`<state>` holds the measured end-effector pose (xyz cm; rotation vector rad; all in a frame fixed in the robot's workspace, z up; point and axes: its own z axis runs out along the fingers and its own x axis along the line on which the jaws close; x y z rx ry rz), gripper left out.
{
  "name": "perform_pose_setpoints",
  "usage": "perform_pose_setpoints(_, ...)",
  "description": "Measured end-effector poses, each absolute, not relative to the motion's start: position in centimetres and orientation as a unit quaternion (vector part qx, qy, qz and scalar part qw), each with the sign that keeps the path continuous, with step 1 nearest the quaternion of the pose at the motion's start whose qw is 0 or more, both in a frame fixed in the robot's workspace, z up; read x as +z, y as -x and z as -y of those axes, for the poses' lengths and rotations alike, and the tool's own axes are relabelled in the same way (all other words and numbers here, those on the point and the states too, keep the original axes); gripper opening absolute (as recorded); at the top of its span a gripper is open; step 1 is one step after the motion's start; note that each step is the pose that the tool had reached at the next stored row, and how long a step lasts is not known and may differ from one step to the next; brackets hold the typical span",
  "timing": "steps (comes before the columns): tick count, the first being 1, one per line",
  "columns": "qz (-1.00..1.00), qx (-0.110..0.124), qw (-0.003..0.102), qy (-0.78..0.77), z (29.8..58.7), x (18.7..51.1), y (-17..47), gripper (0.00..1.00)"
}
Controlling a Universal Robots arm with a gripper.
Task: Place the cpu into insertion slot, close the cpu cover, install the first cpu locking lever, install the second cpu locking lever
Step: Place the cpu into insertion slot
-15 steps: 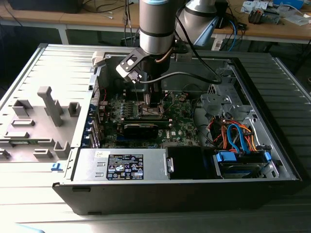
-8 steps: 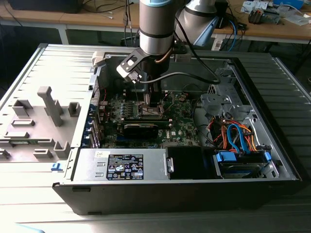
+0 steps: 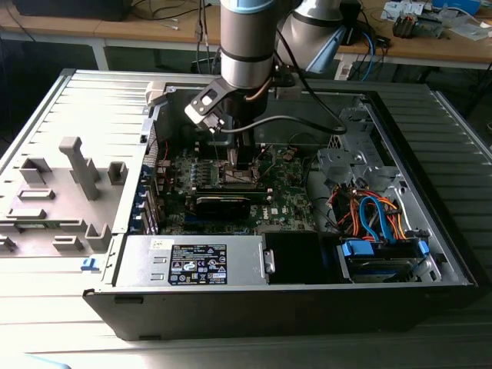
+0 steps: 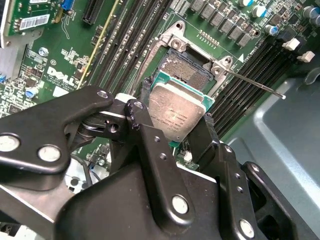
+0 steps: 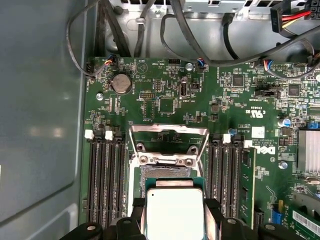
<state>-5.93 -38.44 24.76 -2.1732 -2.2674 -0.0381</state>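
Exterior view: claw [image 3: 243, 167] sits low inside the open computer case [image 3: 430, 154], over the green board [image 3: 288, 192]. A white printed sticker [image 3: 197, 264] on the grey box lies well apart from the claw.

Second wrist view: claw [image 4: 177, 102] is pinched on the cpu [image 4: 176, 115], one black finger [image 4: 146, 90] on each side. The chip face has faint print, too fine to read. The insertion slot [image 4: 182, 67] is just past the fingertips, partly covered by the chip. A thin lever [image 4: 250, 81] sticks out beside it.

First wrist view: cpu [image 5: 174, 215] is held between the claw [image 5: 174, 205] fingers. Slot [image 5: 162, 172] is just beyond, with the cpu cover [image 5: 169, 129] standing open past it. White lettering is printed on the board.
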Motion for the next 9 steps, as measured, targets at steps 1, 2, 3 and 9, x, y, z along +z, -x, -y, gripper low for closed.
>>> perform_pose_setpoints(1, 0.722, -0.012, 0.0, 0.692, 38.4, 24.68, 5.93, 0.55)
perform_pose_setpoints(2, 0.722, -0.012, 0.0, 0.692, 38.39, 24.63, 5.93, 0.55)
perform_pose_setpoints(3, 0.722, -0.012, 0.0, 0.692, 38.38, 24.59, 5.93, 0.55)
perform_pose_setpoints(9, 0.722, -0.012, 0.0, 0.692, 38.36, 24.34, 5.93, 0.55)
